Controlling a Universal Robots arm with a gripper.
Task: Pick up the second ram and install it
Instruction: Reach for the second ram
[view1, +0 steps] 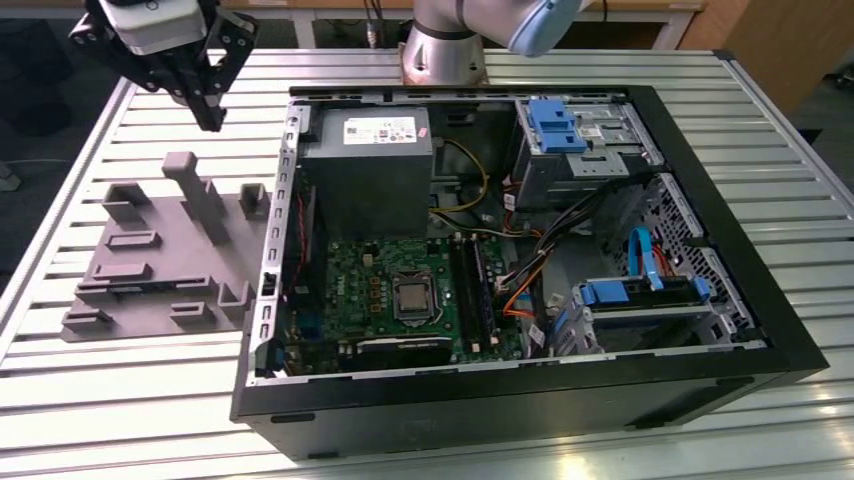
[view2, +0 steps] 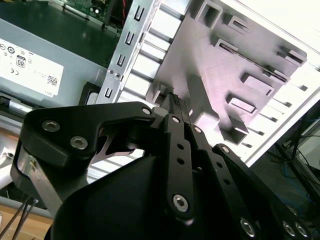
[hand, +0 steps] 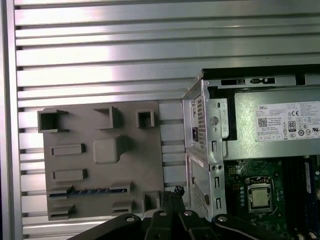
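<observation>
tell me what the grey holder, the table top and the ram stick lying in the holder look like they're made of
The grey holder is matte, even grey with blocky raised shapes, so likely plastic, perhaps printed. The table top is ribbed silver slats with bright glare, so probably bare aluminium profile. The second ram is a thin dark blue-green strip with dark chips, so apparently circuit board laminate; its finish is hard to judge.

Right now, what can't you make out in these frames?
- Ram: first wrist view, seen nearly edge-on, faces mostly hidden in the holder slot.
- Memory slots: exterior view, too dark and small to tell if any is filled.
- Holder's edge under the gripper: first wrist view, covered by it.
</observation>
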